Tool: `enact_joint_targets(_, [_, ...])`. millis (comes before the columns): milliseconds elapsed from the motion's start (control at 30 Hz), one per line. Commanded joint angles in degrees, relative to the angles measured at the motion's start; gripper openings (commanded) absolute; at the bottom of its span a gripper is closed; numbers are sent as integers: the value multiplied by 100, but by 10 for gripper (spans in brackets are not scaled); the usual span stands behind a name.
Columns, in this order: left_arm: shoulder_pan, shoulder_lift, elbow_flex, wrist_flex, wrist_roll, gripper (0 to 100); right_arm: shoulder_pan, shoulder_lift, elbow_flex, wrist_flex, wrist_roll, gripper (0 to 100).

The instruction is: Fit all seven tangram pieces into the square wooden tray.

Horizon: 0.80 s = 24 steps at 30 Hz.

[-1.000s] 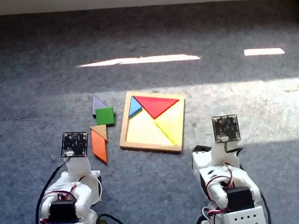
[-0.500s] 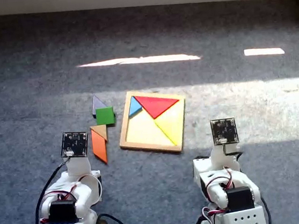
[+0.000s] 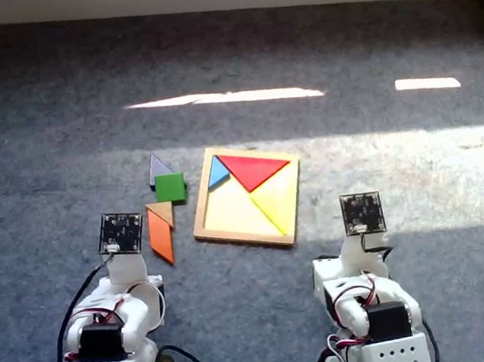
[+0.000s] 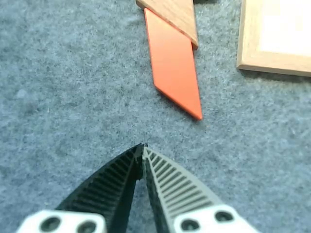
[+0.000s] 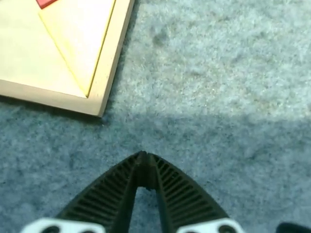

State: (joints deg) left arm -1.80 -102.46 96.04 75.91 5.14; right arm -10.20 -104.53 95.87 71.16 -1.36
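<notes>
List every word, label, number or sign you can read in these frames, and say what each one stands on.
No text can be read in any view.
wooden tray: bare wood, no print.
red triangle and orange parallelogram: plain colour, no marks; the other pieces are the same.
camera boards on the arms' wrists: any marking is too small to read.
</notes>
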Motion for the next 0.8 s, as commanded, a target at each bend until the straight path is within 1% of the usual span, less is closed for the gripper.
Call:
enact_joint_targets(0, [57,-180,110,26,-53,6,57,-66,716,4,9,5])
enact_joint_targets(367, [673,-180,110,26,-35,7,57,-66,716,-4,9,5])
enact_joint_targets(633, [716,-198,57,62,-53,7,57,-66,716,-4,18,5])
enact_joint_targets(767, [549,-207,-286,88,-62,7,57,-66,716,-4,18,5])
